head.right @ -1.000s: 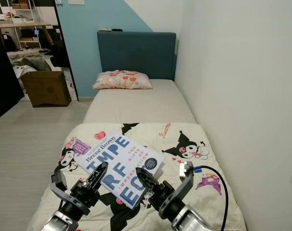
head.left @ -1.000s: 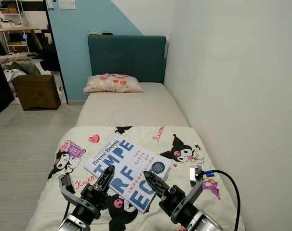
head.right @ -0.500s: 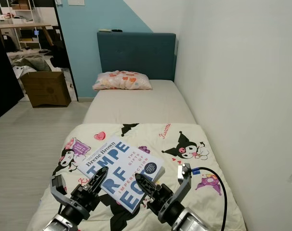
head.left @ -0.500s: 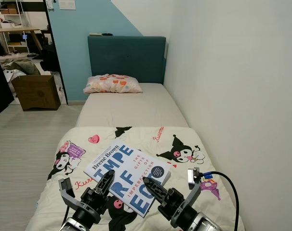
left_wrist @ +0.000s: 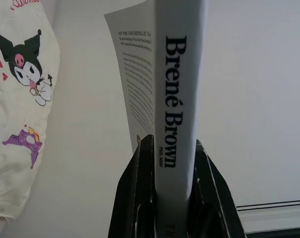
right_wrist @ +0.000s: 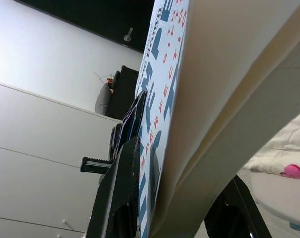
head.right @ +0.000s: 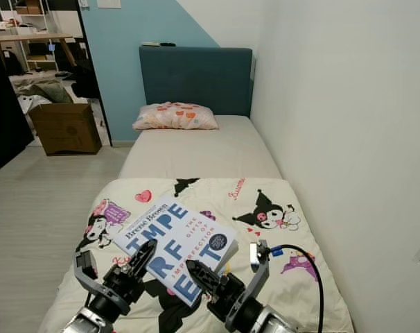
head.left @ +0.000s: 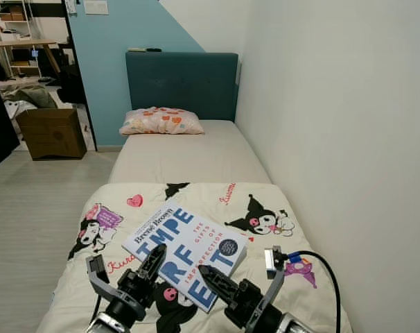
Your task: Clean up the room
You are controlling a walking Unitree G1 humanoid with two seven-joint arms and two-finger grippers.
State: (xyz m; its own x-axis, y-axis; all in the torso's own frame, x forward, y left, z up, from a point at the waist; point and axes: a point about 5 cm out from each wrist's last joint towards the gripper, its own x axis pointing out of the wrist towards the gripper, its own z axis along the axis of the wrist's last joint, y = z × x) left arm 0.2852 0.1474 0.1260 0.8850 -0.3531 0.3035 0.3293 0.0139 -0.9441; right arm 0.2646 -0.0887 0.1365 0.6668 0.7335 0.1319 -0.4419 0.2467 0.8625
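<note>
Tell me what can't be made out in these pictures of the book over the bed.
- Book: its lower title letters, hidden by both hands in the eye views.
- Back-cover text: too small to read in the left wrist view.
- Left hand and right hand: cut off by the bottom edge.
- Items on the headboard: too small to identify.
- Blanket under the book: hidden.

Two silver arms with black two-finger grippers

The left gripper (head.left: 152,262) and right gripper (head.left: 215,284) have long, tapered black fingers on black housings. A black cable (head.left: 319,267) with a blue plug loops from the right wrist's silver bracket.
</note>
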